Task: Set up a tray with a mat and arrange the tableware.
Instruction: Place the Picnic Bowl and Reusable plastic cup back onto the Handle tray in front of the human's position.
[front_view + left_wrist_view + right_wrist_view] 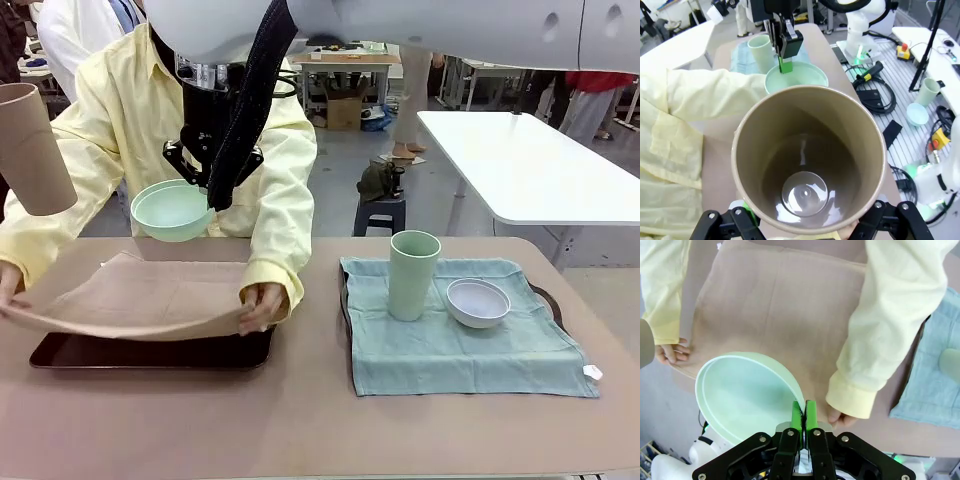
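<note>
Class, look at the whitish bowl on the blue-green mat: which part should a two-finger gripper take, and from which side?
Take the whitish bowl by its thin rim, from above, one finger inside and one outside. It sits upright and open-topped. The rim's right side looks best, since the pale green tumbler stands close on its left.

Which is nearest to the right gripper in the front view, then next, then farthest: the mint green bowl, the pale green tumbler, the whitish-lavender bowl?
From the right gripper, above the tan mat:
1. Mint green round bowl, pinched by its rim in the gripper.
2. Pale green tall tumbler, on the blue-green cloth mat, near its left.
3. Whitish-lavender small bowl, just right of the tumbler.
</note>
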### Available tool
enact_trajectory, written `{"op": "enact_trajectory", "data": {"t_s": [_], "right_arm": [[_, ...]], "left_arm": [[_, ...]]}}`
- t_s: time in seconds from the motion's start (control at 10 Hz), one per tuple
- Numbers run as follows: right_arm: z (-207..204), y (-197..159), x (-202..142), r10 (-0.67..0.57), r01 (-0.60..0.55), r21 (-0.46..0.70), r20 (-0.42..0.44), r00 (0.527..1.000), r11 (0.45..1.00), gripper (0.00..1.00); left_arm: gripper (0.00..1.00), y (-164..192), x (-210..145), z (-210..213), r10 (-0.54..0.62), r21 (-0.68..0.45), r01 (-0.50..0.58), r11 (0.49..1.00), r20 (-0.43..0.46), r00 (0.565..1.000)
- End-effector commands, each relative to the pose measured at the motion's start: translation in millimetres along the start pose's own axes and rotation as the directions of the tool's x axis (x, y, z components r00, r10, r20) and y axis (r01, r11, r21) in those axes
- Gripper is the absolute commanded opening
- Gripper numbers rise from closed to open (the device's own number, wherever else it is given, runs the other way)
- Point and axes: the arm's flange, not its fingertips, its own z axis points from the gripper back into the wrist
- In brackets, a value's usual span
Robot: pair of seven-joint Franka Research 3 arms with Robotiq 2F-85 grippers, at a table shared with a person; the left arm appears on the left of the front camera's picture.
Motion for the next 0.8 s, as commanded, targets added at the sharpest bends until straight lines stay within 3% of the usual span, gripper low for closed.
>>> {"op": "enact_trajectory", "data": {"t_s": [0.0, 0.7], "right_arm": [[1.6, 0.0, -1.1, 0.000, 0.000, -0.008, 0.000, 1.000, 1.000, 0.00], [1.6, 0.0, -1.1, 0.000, 0.000, -0.008, 0.000, 1.000, 1.000, 0.00]], "left_arm": [[0.29, -0.2, 2.4, 0.3, -0.022, 0.016, 0.022, 1.000, 0.005, 1.000], [0.29, -0.2, 2.4, 0.3, -0.022, 0.016, 0.022, 1.000, 0.005, 1.000]]}}
